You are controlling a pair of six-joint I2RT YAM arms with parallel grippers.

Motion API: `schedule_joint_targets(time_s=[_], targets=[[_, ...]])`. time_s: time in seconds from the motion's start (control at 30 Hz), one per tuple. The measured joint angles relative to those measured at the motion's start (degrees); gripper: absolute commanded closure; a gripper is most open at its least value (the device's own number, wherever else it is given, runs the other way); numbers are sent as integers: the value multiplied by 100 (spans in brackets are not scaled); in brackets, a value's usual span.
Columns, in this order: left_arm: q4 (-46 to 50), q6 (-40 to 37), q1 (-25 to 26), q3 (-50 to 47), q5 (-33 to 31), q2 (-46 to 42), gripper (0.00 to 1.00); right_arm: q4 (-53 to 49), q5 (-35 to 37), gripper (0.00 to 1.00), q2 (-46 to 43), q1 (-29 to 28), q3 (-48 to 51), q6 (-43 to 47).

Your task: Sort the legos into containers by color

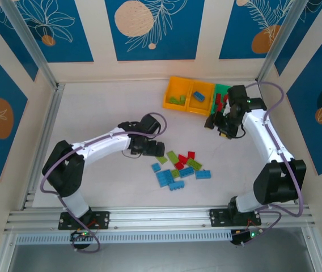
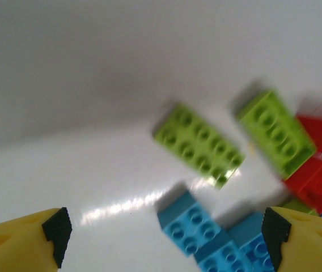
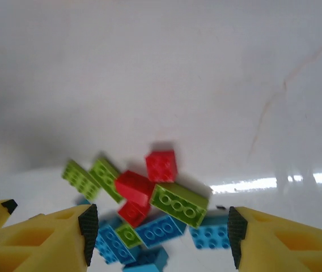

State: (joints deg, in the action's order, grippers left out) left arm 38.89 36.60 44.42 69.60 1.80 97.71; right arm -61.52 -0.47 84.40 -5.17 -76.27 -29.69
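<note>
Bins (image 1: 202, 85), three joined in a row, are seen from above at the far side of the table (image 1: 104, 102): two orange-yellow and one green. Two green bricks (image 1: 178, 100) are held in the left bin (image 1: 169, 97), one blue brick (image 1: 198, 97) in the middle bin, and red bricks (image 1: 219, 102) in the green bin (image 1: 223, 87); the number of red ones cannot be told, as the right arm partly covers them. About twelve loose bricks are gathered in a pile (image 1: 181, 168) near the middle of the table: five blue, four green, three red. The left gripper (image 1: 158, 150) is placed just left of the pile. The right gripper (image 1: 215, 127) is placed just in front of the green bin, apart from the pile.

From the left wrist, the left gripper (image 2: 166, 238) is shown with its fingers (image 2: 56, 231) spread wide and nothing clamped. Beyond them, blurred, two green bricks (image 2: 198, 144), two red bricks (image 2: 320, 181) and at least two blue bricks (image 2: 190, 224) are counted on the table.

From the right wrist, the right gripper (image 3: 162, 232) is shown with its fingers (image 3: 87, 226) apart and nothing gripped. Ahead, the pile (image 3: 161, 165) is seen on the table: four green bricks, three red and about four blue, some leaning on one another.
</note>
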Motion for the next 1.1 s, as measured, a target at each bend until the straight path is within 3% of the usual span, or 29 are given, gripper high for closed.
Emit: schedule_joint_targets(time_s=[0.2, 0.47, 0.9, 1.1], targets=[[-44, 330, 2, -236, 949, 426, 20, -70, 4, 34, 92, -72, 168, 46], [114, 562, 7, 76, 1351, 997, 30, -79, 50, 34, 212, -278, 68, 107], [896, 551, -4, 636, 1097, 1440, 61, -103, 177, 34, 214, -315, 52, 129], [979, 317, 9, 997, 970, 1464, 66, -138, 197, 34, 219, -315, -90, 127]])
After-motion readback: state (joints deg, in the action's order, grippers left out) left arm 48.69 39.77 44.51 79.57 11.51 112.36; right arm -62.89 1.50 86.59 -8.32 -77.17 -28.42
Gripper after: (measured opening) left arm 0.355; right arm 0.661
